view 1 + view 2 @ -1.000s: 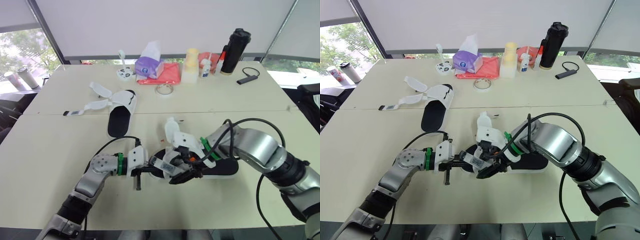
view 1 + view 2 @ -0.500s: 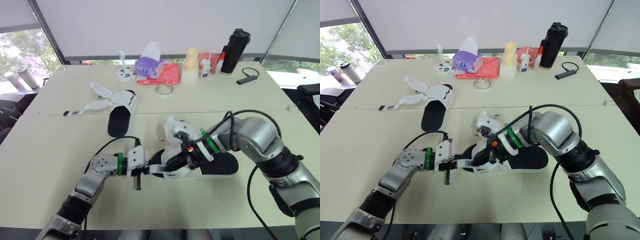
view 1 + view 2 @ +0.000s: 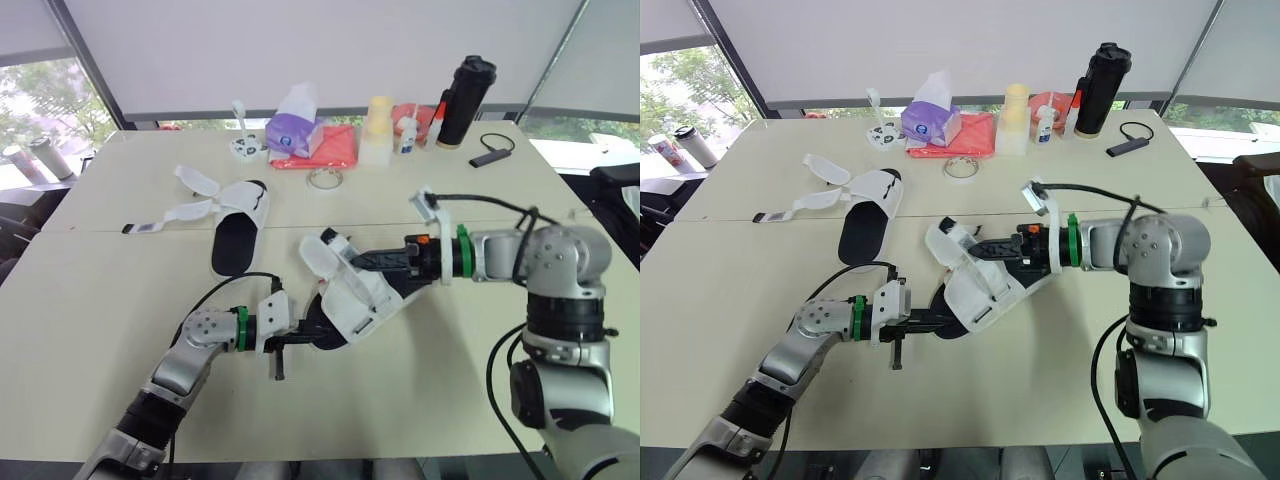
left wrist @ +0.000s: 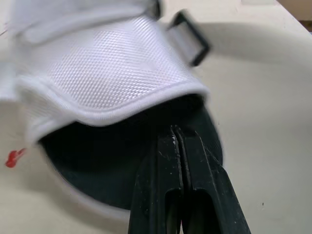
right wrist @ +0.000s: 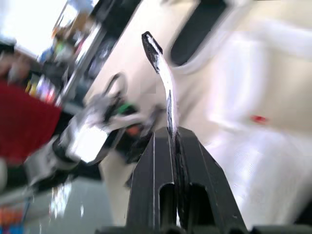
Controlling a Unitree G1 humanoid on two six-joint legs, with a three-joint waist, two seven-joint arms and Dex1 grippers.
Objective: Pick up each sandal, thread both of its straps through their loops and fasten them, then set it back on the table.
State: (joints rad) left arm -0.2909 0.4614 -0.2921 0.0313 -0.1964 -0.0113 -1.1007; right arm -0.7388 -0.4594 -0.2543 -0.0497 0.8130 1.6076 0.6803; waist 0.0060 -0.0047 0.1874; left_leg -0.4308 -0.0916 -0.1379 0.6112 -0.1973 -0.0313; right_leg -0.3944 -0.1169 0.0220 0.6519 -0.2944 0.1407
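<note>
The sandal [image 3: 350, 295], white mesh upper over a black footbed, stands tilted between the two grippers. The left gripper [image 3: 303, 340] is shut on nothing, resting against its black sole, and the right gripper [image 3: 362, 262] is clamped on a white strap [image 5: 165, 83] that sticks out past its fingertips

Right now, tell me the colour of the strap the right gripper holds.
White strap, dark at its tip; clearest in the right wrist view.
</note>
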